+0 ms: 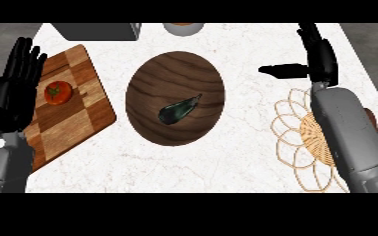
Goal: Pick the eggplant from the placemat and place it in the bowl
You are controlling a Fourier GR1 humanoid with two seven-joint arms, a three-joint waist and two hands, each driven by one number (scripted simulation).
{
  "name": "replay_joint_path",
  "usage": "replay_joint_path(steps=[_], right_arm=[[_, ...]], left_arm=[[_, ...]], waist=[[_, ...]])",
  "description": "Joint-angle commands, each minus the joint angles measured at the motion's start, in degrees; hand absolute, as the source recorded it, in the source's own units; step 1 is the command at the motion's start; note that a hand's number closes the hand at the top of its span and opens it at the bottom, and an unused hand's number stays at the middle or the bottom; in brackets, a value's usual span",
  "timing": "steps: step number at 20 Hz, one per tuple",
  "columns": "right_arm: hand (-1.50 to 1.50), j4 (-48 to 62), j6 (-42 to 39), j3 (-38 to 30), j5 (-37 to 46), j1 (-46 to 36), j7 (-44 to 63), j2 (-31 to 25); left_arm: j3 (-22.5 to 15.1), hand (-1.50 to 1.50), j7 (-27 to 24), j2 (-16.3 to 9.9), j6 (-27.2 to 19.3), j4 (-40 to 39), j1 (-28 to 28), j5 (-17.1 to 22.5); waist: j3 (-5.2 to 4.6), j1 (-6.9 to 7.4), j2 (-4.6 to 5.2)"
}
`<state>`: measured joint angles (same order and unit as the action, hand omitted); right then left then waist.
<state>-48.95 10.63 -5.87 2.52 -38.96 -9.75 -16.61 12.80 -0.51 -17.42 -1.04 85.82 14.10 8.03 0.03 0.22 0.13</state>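
eggplant (179,108) lies in the bowl (148,87); right hand (319,55) spread open (left hand (18,87) too).

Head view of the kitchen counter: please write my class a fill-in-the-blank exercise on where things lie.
1. The eggplant lies inside the wooden ____.
2. The tomato sits on the ____ board at the left.
3. The woven placemat lies partly under the robot's ____ forearm.
4. The right hand holds ____.

Missing words: bowl; cutting; right; nothing
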Motion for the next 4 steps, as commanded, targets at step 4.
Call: replay_joint_path(steps=[4], right_arm=[[-1.50,10.08,-12.06,-7.99,-5.77,-0.59,-9.22,-9.13]], left_arm=[[0.73,0.00,0.18,-0.56,-0.24,-0.64,0.97,-0.64]], waist=[[0.02,0.41,0.15]])
